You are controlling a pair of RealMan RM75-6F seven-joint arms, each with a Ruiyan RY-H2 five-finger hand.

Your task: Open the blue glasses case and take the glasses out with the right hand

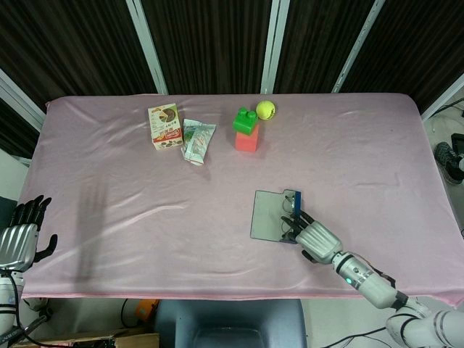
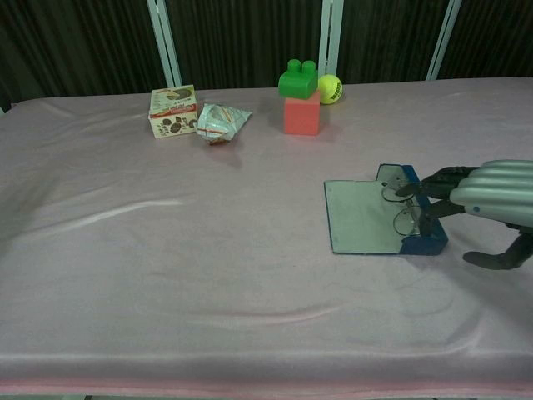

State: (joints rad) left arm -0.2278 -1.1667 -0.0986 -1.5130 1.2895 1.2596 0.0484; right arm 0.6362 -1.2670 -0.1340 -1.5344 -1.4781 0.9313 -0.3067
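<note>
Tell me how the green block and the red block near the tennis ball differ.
The green block sits on top, while the red block rests on the pink tablecloth beneath it. The green block looks smaller and shows two round studs on its top; the red block looks larger and taller, and its top is covered. The green block sits right beside the yellow tennis ball; the red block sits lower. Both are bright toy building blocks stacked together at the table's far side.
</note>
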